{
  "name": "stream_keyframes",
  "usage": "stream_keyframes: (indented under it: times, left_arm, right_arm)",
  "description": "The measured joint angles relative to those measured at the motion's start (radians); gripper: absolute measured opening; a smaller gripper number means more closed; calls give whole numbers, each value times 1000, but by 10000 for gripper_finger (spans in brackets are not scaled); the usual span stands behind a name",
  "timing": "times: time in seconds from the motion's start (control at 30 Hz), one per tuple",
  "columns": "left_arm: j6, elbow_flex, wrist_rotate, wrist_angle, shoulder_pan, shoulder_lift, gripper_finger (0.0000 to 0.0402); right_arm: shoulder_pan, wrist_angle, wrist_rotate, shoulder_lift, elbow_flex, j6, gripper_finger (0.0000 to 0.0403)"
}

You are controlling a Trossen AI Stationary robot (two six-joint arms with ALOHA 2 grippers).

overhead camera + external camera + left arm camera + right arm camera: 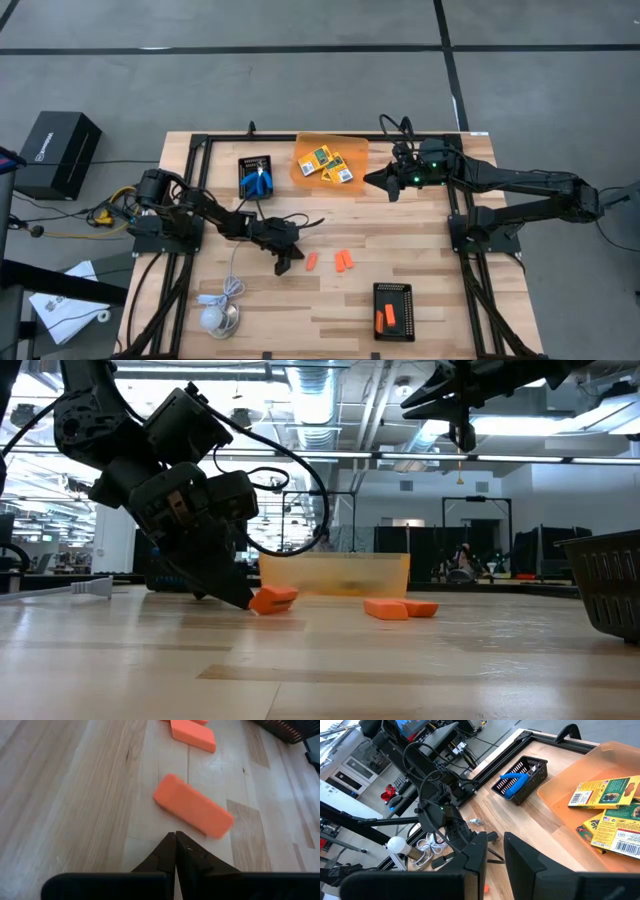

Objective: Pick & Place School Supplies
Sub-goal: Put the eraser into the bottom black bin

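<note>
Left end effector down at the nearest orange stick; sorting partly done.

My left end effector (290, 262) is fully closed and empty, tips low on the worktop (420, 240) just beside the orange stick (312, 262), likely to nudge it. Right of that stick lie two more (344, 262). My right end effector (383, 181) hovers slightly parted, holding nothing, beside the orange tray (300, 168) of crayon boxes (330, 164).

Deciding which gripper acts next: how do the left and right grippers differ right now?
The left gripper sits low at the table, fingers shut and empty, its tip just short of an orange stick. The right gripper hangs high beside the orange tray of crayon boxes, fingers slightly apart. Both hold nothing.
</note>
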Motion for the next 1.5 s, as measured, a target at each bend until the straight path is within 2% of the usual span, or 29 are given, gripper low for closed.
stream_keyframes:
  times: [0.2, 0.47, 0.93, 1.33, 1.5]
  left_arm:
    - [-1, 0, -1, 0, 1, -1, 0]
    - [20, 17, -35, 2, 30, -100, 0]
    - [46, 50, -7, 9, 12, -79, 0]
    - [48, 120, 35, 15, 5, 22, 0]
    - [65, 130, 35, 14, 5, 26, 0]
  right_arm:
    - [0, 0, 0, 0, 0, 0, 57]
    - [0, 1, 0, 0, 0, 0, 57]
    - [0, 7, 0, 0, 0, 0, 57]
    - [0, 6, 0, 0, 0, 0, 57]
    - [0, 5, 0, 0, 0, 0, 57]
